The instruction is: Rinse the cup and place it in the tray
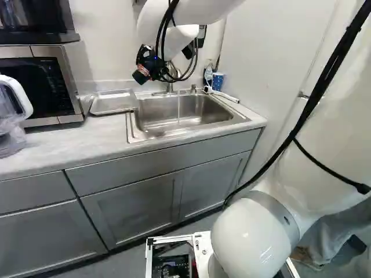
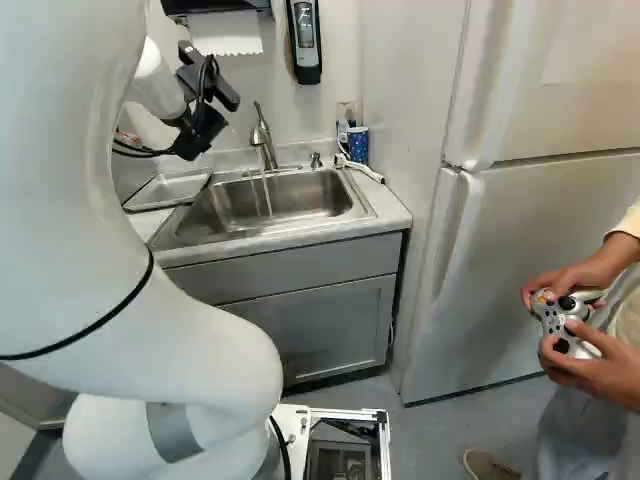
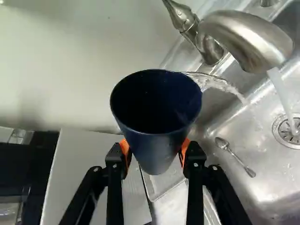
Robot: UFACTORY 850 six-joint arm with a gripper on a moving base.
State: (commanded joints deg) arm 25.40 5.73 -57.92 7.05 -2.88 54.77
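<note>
Cup [image 3: 157, 117] pinched low on its taper by gripper [image 3: 154, 151], beside running tap [image 3: 248, 40]; probably light and slick if wet, material hard to tell from here, so best held there, squeezed gently.

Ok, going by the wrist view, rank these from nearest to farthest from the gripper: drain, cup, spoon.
1. Cup: nearest, held between the fingers of the gripper.
2. Spoon: on the sink floor, between gripper and drain.
3. Drain: farthest, beyond the spoon, under the running water.
</note>
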